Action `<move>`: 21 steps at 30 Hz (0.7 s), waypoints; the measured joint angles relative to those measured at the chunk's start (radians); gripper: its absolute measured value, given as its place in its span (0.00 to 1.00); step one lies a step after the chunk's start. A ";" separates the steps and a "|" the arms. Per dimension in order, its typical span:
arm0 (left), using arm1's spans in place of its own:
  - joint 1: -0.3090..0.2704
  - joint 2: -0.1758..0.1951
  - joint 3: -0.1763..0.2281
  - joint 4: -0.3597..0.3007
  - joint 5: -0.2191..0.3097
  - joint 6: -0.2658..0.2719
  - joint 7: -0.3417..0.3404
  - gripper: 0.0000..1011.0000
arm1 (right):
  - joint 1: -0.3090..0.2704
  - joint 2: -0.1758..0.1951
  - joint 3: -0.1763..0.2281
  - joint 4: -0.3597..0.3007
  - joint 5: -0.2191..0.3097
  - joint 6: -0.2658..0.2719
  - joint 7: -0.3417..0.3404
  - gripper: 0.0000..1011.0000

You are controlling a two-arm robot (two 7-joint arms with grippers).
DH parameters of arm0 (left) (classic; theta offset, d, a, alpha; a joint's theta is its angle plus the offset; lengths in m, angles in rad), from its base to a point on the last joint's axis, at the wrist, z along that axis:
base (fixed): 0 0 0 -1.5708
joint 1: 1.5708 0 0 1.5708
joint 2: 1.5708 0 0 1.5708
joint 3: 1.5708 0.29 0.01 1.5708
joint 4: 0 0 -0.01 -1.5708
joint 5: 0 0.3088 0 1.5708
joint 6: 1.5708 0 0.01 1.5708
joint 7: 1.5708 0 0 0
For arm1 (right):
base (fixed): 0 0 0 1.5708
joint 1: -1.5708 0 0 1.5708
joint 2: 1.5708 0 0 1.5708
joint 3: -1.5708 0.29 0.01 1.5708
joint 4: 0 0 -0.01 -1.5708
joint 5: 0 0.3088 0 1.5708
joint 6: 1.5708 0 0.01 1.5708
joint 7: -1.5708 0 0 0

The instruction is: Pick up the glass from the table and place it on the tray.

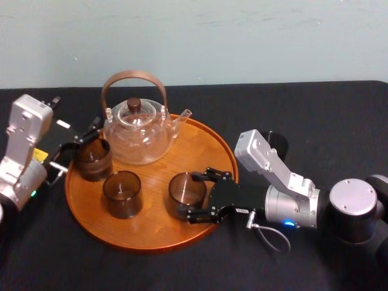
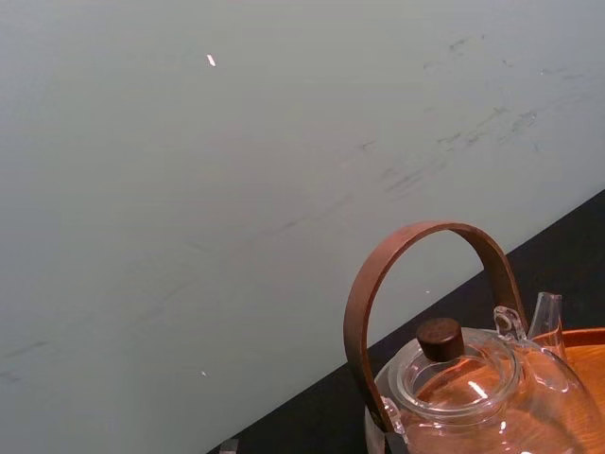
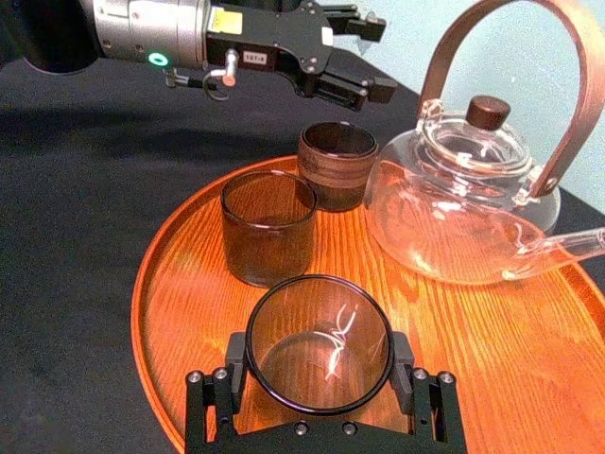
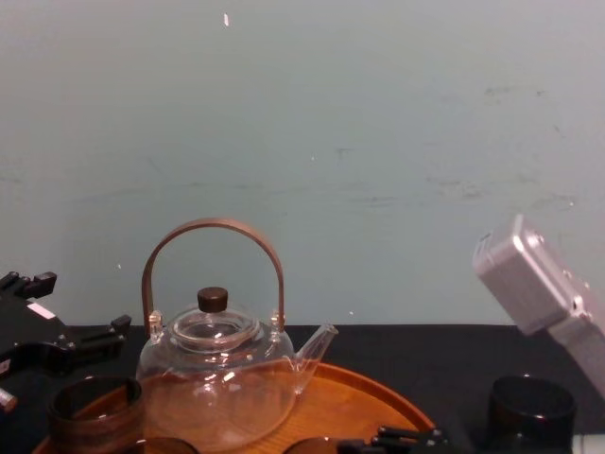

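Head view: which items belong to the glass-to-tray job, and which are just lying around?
Job: glass, held by the right gripper, on the tray; table.

Lying about: glass teapot, middle glass and left glass on the tray; spare glass on the table behind the right arm; left gripper, open, beside the left glass.

We recorded a plain wall [image 4: 378, 113] of pale grey-green behind the work area, matte and evenly lit, marked by faint dark scuffs and streaks and a few small white flecks. It met the far edge of a tabletop [image 1: 315, 109] covered in matte black material.
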 joint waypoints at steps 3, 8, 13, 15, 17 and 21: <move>0.000 0.000 0.000 0.000 0.000 0.000 0.000 0.99 | 0.000 -0.002 -0.001 0.004 -0.003 0.003 0.000 0.89; 0.000 0.000 0.000 0.000 0.000 0.000 0.000 0.99 | -0.001 -0.005 -0.002 0.010 -0.006 0.006 -0.001 0.89; 0.000 0.000 0.000 0.000 0.000 0.000 0.000 0.99 | -0.003 -0.004 -0.002 0.010 -0.014 0.007 -0.004 0.89; 0.000 0.000 0.000 0.000 0.000 0.000 0.000 0.99 | -0.004 -0.004 -0.002 0.010 -0.014 0.008 -0.004 0.89; 0.000 0.000 0.000 0.000 0.000 0.000 0.000 0.99 | -0.004 -0.004 -0.002 0.010 -0.014 0.008 -0.004 0.89; 0.000 0.000 0.000 0.000 0.000 0.000 0.000 0.99 | -0.004 -0.004 -0.002 0.010 -0.014 0.009 -0.004 0.89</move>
